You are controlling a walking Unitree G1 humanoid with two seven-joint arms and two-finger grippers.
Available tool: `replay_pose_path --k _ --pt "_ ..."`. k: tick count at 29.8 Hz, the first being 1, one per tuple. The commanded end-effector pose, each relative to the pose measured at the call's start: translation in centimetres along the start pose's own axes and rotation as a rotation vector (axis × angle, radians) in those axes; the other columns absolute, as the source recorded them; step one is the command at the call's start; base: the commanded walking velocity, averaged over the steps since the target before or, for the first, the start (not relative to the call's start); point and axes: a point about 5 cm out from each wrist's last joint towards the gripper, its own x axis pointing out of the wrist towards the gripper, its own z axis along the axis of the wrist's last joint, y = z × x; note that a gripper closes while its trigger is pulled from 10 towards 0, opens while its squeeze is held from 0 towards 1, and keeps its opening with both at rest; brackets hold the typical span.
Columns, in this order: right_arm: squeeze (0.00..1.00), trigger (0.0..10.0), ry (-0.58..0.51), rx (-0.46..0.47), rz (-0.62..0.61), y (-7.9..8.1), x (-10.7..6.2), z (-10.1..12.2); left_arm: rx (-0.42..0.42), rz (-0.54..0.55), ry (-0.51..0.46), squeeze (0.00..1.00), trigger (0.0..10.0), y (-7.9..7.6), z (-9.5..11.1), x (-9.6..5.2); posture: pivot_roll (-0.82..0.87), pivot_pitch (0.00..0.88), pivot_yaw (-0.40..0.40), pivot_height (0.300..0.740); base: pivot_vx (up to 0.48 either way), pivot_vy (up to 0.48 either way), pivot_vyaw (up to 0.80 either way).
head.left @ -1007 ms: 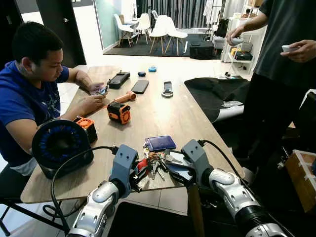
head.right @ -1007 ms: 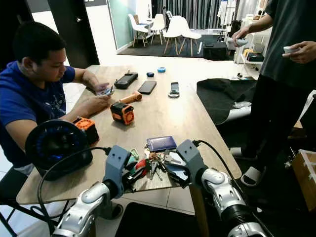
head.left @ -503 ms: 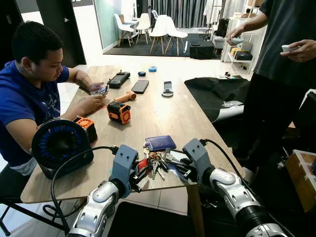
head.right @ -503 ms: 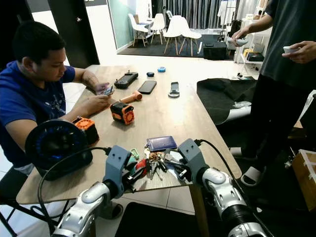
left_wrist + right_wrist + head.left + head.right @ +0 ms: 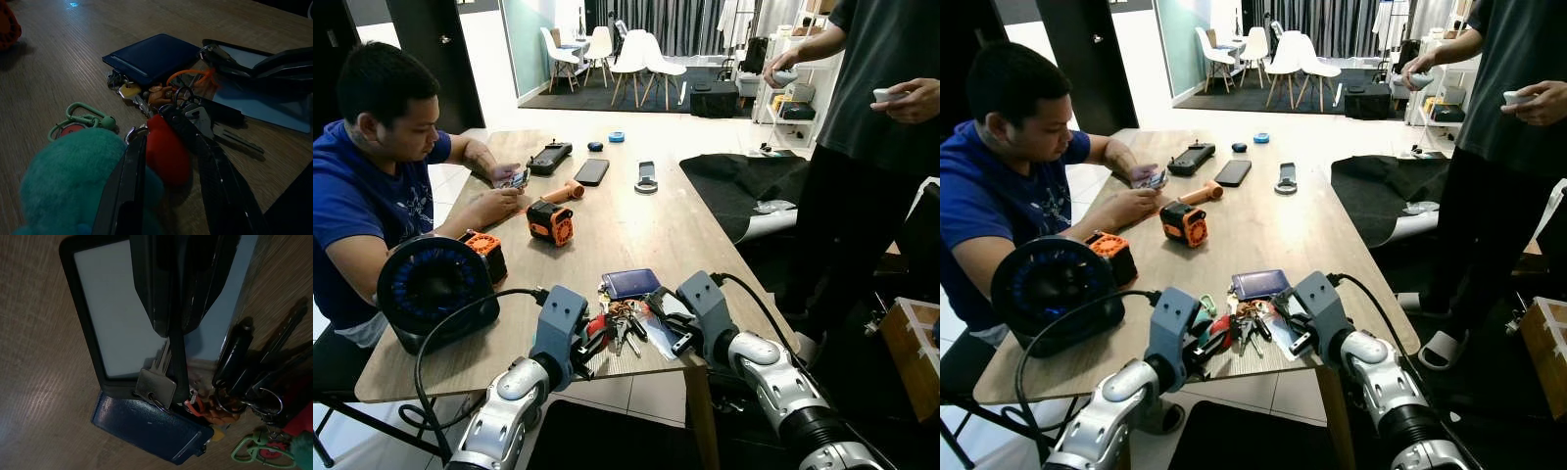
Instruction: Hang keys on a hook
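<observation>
A bunch of keys (image 5: 625,321) lies near the wooden table's (image 5: 636,235) front edge, with a red fob (image 5: 166,152), a teal plush (image 5: 73,181) and a green carabiner (image 5: 80,115). A blue wallet (image 5: 630,283) and a black-framed card holder (image 5: 117,318) lie touching the bunch. My left gripper (image 5: 597,336) rests on the table, shut on the red fob. From the right, my right gripper (image 5: 664,319) reaches over the card holder, its fingers (image 5: 151,284) close together with a silver key's (image 5: 156,384) blade between them.
A seated person (image 5: 372,176) holds a phone at the table's left. A round black fan (image 5: 431,289) and orange tools (image 5: 550,222) stand on that side. Another person (image 5: 871,147) stands close on the right. Phones lie at the far end.
My right gripper has barely moved. The left gripper has stayed put.
</observation>
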Motion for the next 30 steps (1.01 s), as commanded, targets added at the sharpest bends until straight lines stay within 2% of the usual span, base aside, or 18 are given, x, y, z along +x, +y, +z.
replay_pose_path --k 1,2,3,4,6,7,8,11,16,18,24,27,30 --pt "0.0 0.0 -0.013 0.018 -0.003 0.1 -0.2 -0.3 0.008 -0.003 0.008 0.0 10.0 0.0 -0.2 0.1 0.04 0.109 0.043 0.74 0.0 0.0 0.0" --pt "0.0 0.0 -0.013 0.018 -0.003 0.1 -0.2 -0.3 0.008 -0.003 0.008 0.0 10.0 0.0 -0.2 0.1 0.04 0.109 0.043 0.74 0.0 0.0 0.0" --pt "0.0 1.6 -0.034 0.024 -0.014 0.0 -0.2 0.0 0.008 -0.002 0.006 0.0 10.0 0.0 -0.2 0.1 0.04 0.109 0.043 0.74 0.0 0.0 0.0" --pt "0.0 2.5 -0.11 0.034 -0.031 -0.2 -0.4 1.1 0.006 -0.001 0.002 0.0 10.0 0.1 -0.1 0.1 0.04 0.098 0.042 0.74 0.0 0.0 0.0" --pt "0.0 2.8 -0.243 0.04 -0.052 -0.5 -0.7 2.9 0.004 0.002 -0.003 0.0 10.0 0.3 0.0 0.1 0.04 0.094 0.041 0.74 0.0 0.0 0.0" --pt "0.0 2.8 -0.243 0.04 -0.052 -0.5 -0.7 2.9 0.004 0.002 -0.003 0.0 10.0 0.3 0.0 0.1 0.04 0.094 0.041 0.74 0.0 0.0 0.0" --pt "0.0 2.5 -0.302 0.045 -0.047 -0.4 -1.0 3.8 0.004 0.004 -0.004 0.0 10.0 0.4 0.0 0.1 0.04 0.094 0.041 0.74 0.0 0.0 0.0" --pt "0.0 0.0 -0.427 0.065 -0.016 0.0 -1.7 5.6 0.003 0.014 -0.006 0.0 10.0 0.8 0.0 0.0 0.04 0.074 0.036 0.74 0.0 0.0 0.0" --pt "0.0 0.0 -0.515 0.114 0.026 0.9 -2.7 7.0 0.005 0.029 -0.006 0.0 10.0 1.3 -0.1 -0.1 0.04 0.066 0.033 0.74 0.0 0.0 0.0" --pt "0.0 0.0 -0.516 0.107 0.04 1.2 -2.9 7.0 0.005 0.033 -0.006 0.0 10.0 1.4 -0.1 -0.2 0.04 0.066 0.033 0.74 0.0 0.0 0.0" --pt "0.0 0.0 -0.52 0.132 0.172 4.2 -3.7 6.1 0.031 0.049 0.021 0.0 10.0 2.5 -0.9 -0.9 0.03 0.052 0.031 0.74 0.0 0.0 0.0" --pt "0.0 0.0 -0.515 0.137 0.198 4.6 -3.8 6.0 0.039 0.051 0.026 0.0 10.0 2.7 -1.0 -1.0 0.03 0.052 0.031 0.74 0.0 0.0 0.0" --pt "0.0 0.0 -0.488 0.164 0.351 7.2 -4.9 5.1 0.075 0.017 0.01 0.0 10.0 3.9 -1.5 -2.4 0.03 0.05 0.028 0.74 0.0 0.0 0.0"
